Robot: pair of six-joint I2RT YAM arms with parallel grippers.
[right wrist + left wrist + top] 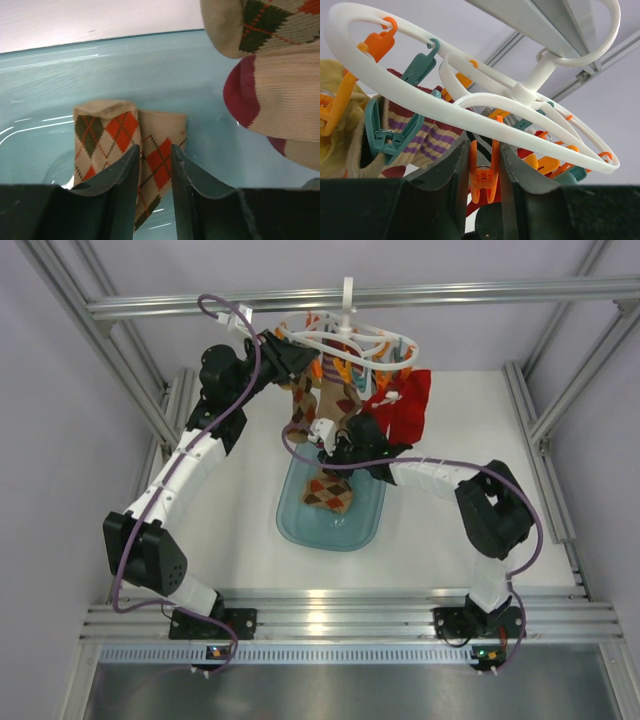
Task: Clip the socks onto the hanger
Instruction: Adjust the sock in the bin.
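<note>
The white round hanger (345,340) hangs by its hook from the top bar, and its rings (485,107) fill the left wrist view. My left gripper (290,352) (483,150) is shut on an orange clip (485,175) under the ring and squeezes it. A striped sock (415,135), a yellow sock (332,145) and a red sock (408,405) hang clipped. My right gripper (335,448) (154,150) is open with a narrow gap, just above an argyle sock (328,490) (107,132) that lies in the tray.
A translucent blue tray (300,525) (150,65) sits mid-table under the hanger. A clipped argyle sock (270,25) and a tan sock with a red toe (280,95) hang close to the right gripper. Aluminium frame bars (480,292) border the cell.
</note>
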